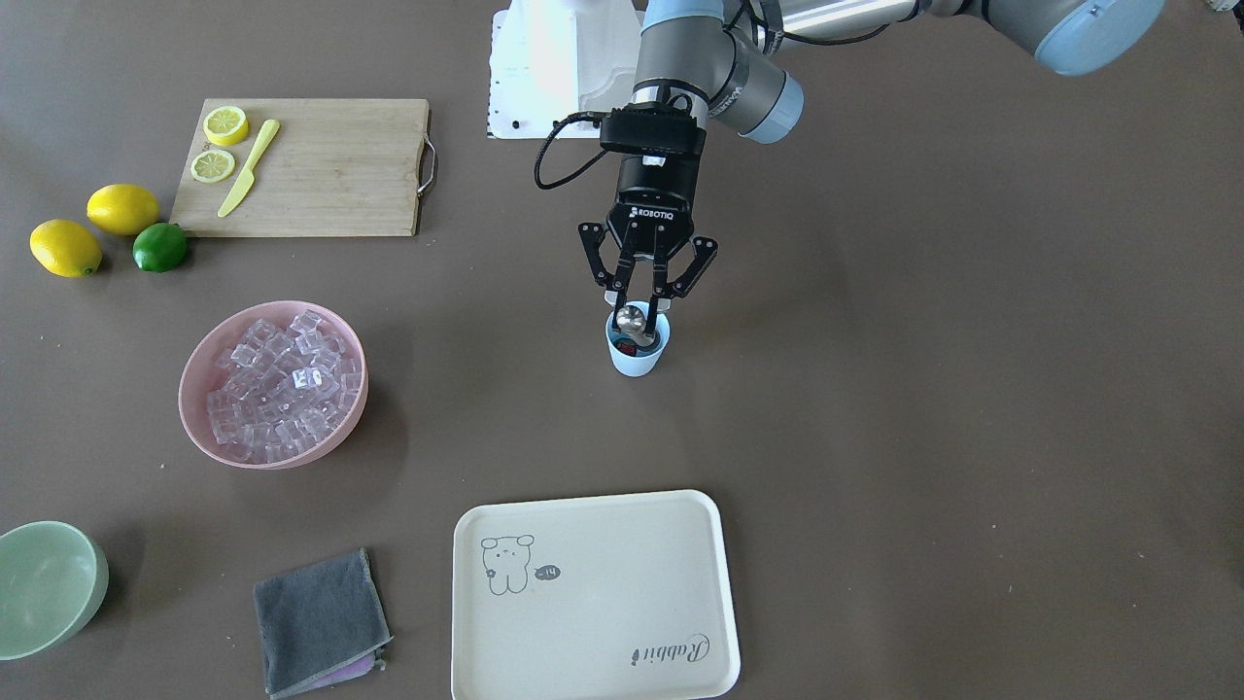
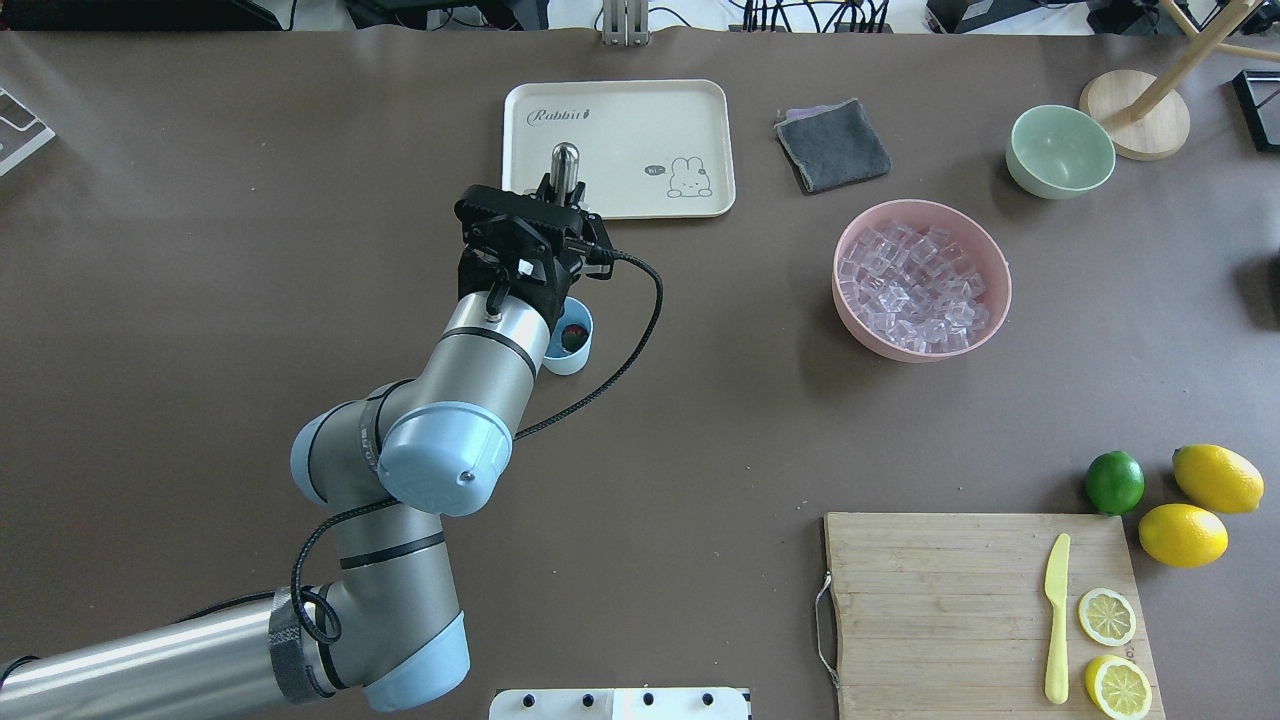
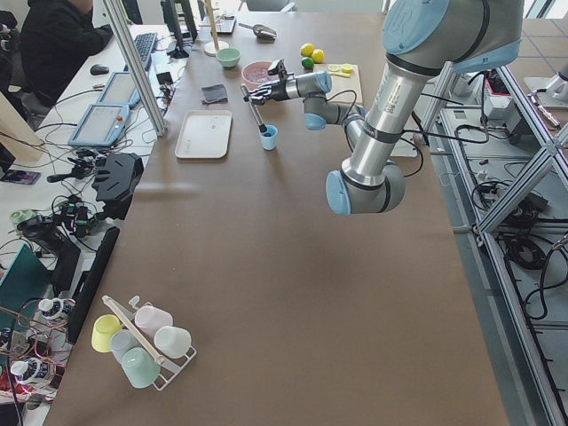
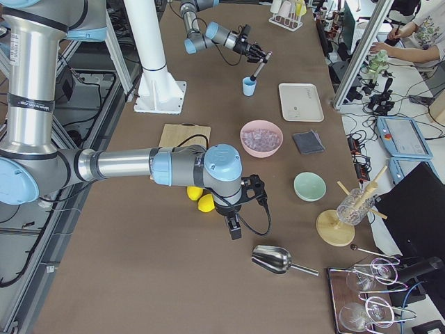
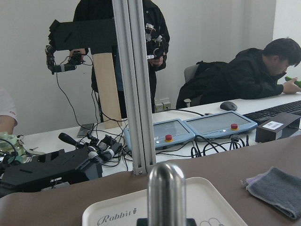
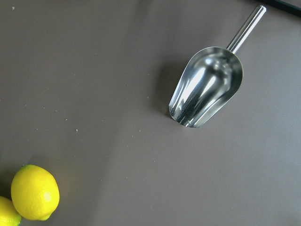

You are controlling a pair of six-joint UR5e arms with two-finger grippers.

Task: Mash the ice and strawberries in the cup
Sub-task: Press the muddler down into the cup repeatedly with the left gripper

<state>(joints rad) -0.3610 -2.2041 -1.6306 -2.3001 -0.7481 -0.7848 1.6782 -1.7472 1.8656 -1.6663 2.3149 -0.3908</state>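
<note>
The light blue cup [image 1: 638,358] stands mid-table, and something red, the strawberry [image 2: 573,336], shows inside it. My left gripper [image 1: 641,296] hangs right over the cup, shut on a metal muddler [image 1: 632,318] whose lower end is down in the cup. The muddler's rounded top [image 5: 166,190] fills the bottom of the left wrist view. The ice [image 1: 280,381] lies heaped in a pink bowl [image 1: 199,428]; I cannot tell whether any is in the cup. My right gripper [image 4: 234,227] hovers near the lemons at the table's far end; I cannot tell if it is open or shut.
A cream tray [image 1: 593,595], a grey cloth [image 1: 319,620] and a pale green bowl [image 1: 47,587] lie on the operators' side. A cutting board [image 1: 321,167] carries lemon slices and a yellow knife, with lemons and a lime [image 1: 160,247] beside it. A metal scoop [image 6: 207,87] lies under the right wrist.
</note>
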